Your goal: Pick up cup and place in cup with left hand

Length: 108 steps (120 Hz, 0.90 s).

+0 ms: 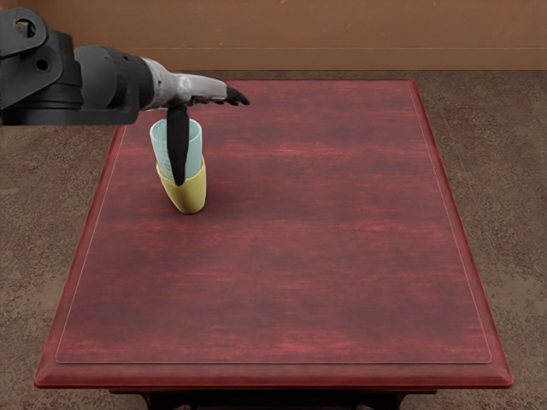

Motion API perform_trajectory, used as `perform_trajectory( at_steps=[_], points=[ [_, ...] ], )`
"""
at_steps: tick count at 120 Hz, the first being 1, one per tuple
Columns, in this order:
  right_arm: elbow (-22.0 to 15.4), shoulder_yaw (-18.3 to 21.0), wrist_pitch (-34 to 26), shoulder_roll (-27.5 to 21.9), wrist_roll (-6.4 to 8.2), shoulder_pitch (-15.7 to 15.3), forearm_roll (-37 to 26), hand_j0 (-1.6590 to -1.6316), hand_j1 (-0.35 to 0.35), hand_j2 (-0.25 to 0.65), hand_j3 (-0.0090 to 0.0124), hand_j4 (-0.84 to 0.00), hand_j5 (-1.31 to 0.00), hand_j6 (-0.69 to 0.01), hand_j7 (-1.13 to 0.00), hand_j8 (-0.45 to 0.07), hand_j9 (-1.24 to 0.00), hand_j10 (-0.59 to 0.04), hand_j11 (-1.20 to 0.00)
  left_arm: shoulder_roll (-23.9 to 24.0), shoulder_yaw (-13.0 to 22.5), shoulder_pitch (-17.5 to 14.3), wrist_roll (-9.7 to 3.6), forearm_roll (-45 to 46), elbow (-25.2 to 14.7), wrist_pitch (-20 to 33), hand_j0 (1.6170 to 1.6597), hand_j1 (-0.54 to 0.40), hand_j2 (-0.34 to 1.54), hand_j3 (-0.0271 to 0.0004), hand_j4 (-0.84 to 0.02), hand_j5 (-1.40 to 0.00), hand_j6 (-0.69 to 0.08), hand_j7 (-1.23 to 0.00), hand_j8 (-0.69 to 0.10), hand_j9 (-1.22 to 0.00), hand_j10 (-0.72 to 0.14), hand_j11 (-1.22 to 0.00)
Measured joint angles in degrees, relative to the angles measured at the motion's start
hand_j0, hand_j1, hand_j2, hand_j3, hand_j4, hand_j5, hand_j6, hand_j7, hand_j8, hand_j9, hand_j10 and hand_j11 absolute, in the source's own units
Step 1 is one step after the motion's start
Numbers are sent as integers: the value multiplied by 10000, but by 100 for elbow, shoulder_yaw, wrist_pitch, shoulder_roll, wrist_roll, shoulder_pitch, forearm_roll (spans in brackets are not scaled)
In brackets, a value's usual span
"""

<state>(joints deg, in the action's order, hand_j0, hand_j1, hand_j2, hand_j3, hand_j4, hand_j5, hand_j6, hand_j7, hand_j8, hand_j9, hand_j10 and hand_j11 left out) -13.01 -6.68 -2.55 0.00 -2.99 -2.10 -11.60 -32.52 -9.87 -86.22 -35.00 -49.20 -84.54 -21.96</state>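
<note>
My left hand point(203, 92) is above the cups at the table's back left, its fingers stretched out to the right and its thumb hanging down in front of them. The light blue cup point(193, 143) stands inside the yellow cup point(191, 195), its upper part showing above the yellow rim. Both lean slightly to the left at the top. The thumb covers part of the blue cup and reaches the yellow rim; whether it touches either one cannot be told. The hand grasps nothing.
The red wooden table point(299, 256) extends to the right and front of the cups. Behind its back edge are the brown floor point(479, 111) and a wall point(342, 34). My left forearm point(107, 81) crosses above the back left corner.
</note>
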Motion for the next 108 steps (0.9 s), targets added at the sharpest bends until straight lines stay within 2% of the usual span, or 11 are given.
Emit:
perform_trajectory(
  at_steps=[16,30,46,62,72,80,88,96,108],
  points=[
    [0,0,0,0,0,-1,0,-16581,-3203,-49,0,-240,-311,-240,-311,-240,-311,-239,-311,253,-158,26,0,167,-34,-13,16580,3253,73,0,-239,-298,-231,-298,-194,-294,-188,-289],
    [0,0,0,0,0,-1,0,-16581,-3203,-49,0,-240,-311,-240,-311,-240,-311,-240,-311,65,-323,109,0,796,-325,-136,16580,3357,42,0,-142,-169,-140,-169,-118,-166,-112,-163],
    [0,0,0,0,0,-1,0,-16581,-3203,-49,0,-240,-311,-240,-311,-240,-311,-240,-311,-417,-747,645,0,1884,-592,-885,16580,3422,23,0,-82,-89,-84,-88,-71,-87,-64,-85],
    [0,0,0,0,0,2,0,-16581,-3203,-49,0,-239,-310,-239,-310,-239,-310,-239,-310,-1053,-1026,1052,0,2987,-678,-1188,16580,3457,15,0,-49,-47,-53,-47,-45,-46,-39,-44],
    [0,0,0,0,0,5,0,-16581,-3203,-49,0,-239,-311,-240,-311,-239,-311,-239,-311,-1355,-1182,1596,0,3357,-688,-1253,16581,3469,10,0,-39,-32,-42,-31,-37,-30,-30,-30],
    [0,-3,0,0,0,9,0,-16581,-3203,-49,0,-240,-311,-239,-311,-239,-311,-239,-311,-1725,-1474,2280,0,3595,-691,-1278,16581,3476,8,0,-32,-24,-36,-23,-31,-22,-25,-21],
    [-2,-6,0,0,0,17,0,-16581,-3203,-49,0,-239,-311,-239,-311,-239,-311,-239,-311,-1777,-1781,2697,0,3722,-686,-1292,16581,3483,8,0,-29,-18,-34,-17,-29,-16,-23,-15],
    [-2,-7,0,0,0,21,0,-16581,-3203,-49,0,-239,-311,-239,-311,-239,-311,-239,-311,-2070,-2034,2869,0,3794,-676,-1299,16581,3486,6,0,-27,-14,-32,-13,-28,-12,-21,-11],
    [-6,-14,0,0,0,36,2,-16581,-3203,-49,0,-239,-311,-239,-311,-239,-311,-238,-311,-2168,-2253,2995,0,3854,-621,-1304,16581,3490,5,0,-23,-10,-27,-9,-24,-8,-18,-7]
  ],
)
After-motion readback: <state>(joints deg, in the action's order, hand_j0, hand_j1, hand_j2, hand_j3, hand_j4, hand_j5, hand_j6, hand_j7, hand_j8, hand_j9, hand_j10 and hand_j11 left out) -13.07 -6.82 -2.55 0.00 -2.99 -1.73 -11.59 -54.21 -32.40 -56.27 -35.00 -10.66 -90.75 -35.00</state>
